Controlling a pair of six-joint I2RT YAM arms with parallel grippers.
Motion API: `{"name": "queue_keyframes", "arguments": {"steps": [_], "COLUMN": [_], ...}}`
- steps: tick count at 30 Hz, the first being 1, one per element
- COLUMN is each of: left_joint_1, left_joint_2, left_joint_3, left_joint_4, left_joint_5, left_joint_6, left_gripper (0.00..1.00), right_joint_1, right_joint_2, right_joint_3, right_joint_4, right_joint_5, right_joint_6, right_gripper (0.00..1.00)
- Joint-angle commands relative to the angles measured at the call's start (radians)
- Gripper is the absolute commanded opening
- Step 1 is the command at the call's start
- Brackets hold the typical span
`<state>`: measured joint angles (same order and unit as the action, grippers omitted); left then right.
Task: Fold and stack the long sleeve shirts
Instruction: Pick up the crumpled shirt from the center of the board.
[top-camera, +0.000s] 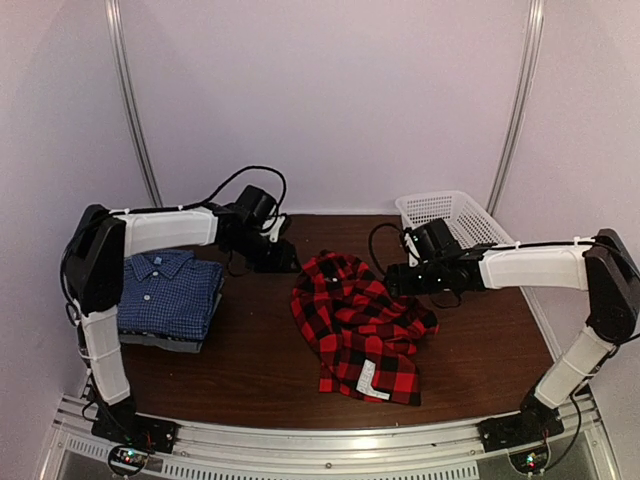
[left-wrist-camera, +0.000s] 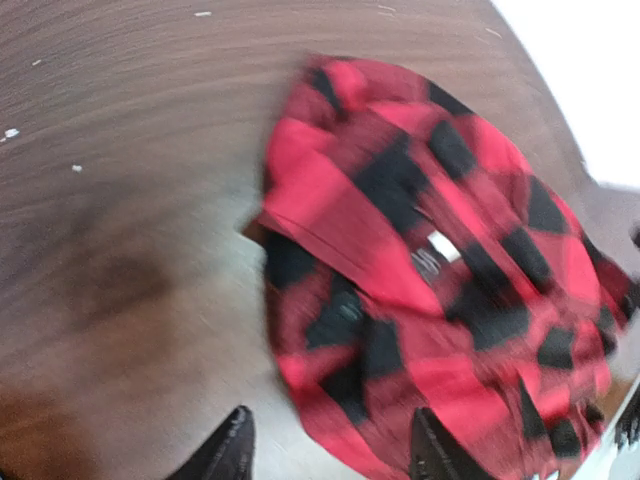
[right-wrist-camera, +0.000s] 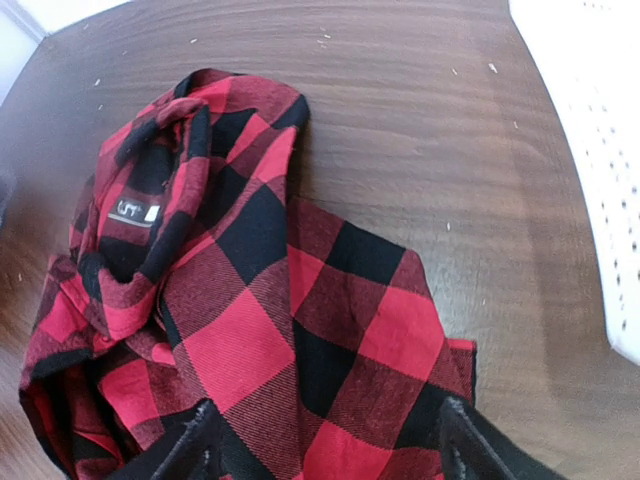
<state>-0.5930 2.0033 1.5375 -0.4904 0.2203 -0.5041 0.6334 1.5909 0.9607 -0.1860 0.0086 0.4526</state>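
At the left of the counter (top-camera: 262, 372), a folded blue fine-checked shirt (top-camera: 168, 292) is seen lying collar-up on a darker folded garment (top-camera: 165, 343), of which only the near edge shows. Just right of this stack, toward the far side, the left tool (top-camera: 285, 262) is held low near the far left edge of the red-and-black plaid shirt (top-camera: 360, 325); in the left wrist view its fingers (left-wrist-camera: 232, 452) are spread and nothing is pinched between them. The plaid shirt is spread crumpled at the middle of the counter, collar far, with a white label (top-camera: 368, 378) at its near edge. At its right edge the right tool (top-camera: 392, 280) is poised with fingers (right-wrist-camera: 196, 445) spread above the cloth, gripping nothing. A white mesh basket (top-camera: 452, 212) stands at the far right.
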Motion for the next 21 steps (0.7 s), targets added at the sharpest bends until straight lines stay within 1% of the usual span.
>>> {"name": "queue_keyframes", "arguments": {"steps": [1,3,4,7,10,13,21], "left_joint_1": [-0.083,-0.131,-0.157,-0.225,-0.274,-0.297,-0.335], "left_joint_2": [-0.155,-0.184,-0.191,-0.194,-0.176,-0.149,-0.051], "left_joint_3": [-0.131,-0.172,-0.186,-0.217,-0.227,-0.222,-0.153], "left_joint_4": [0.077,0.081,0.079,0.071,0.064,0.067,0.072], "left_joint_5": [0.03,0.022,0.012,-0.007,-0.037,-0.041,-0.035], "left_joint_6": [-0.056,-0.071,-0.076,-0.097,-0.112,-0.127,-0.137], "left_gripper": [0.6,0.66,0.69,0.75,0.77,0.78,0.78], "right_joint_1": [0.002,0.003,0.004,0.006,0.017,0.039,0.075], "right_joint_2": [-0.003,0.013,0.025,0.061,0.093,0.116,0.164], "right_joint_3": [0.035,0.049,0.058,0.093,0.124,0.145,0.157], "right_joint_4": [-0.001,0.011,0.014,0.014,0.005,-0.01,-0.033], "right_joint_5": [0.002,-0.006,-0.034,-0.076,-0.091,-0.086,-0.022], "right_joint_6": [-0.091,-0.123,-0.138,-0.178,-0.203,-0.222,-0.227], "right_gripper": [0.79,0.85,0.87,0.9,0.9,0.9,0.83]}}
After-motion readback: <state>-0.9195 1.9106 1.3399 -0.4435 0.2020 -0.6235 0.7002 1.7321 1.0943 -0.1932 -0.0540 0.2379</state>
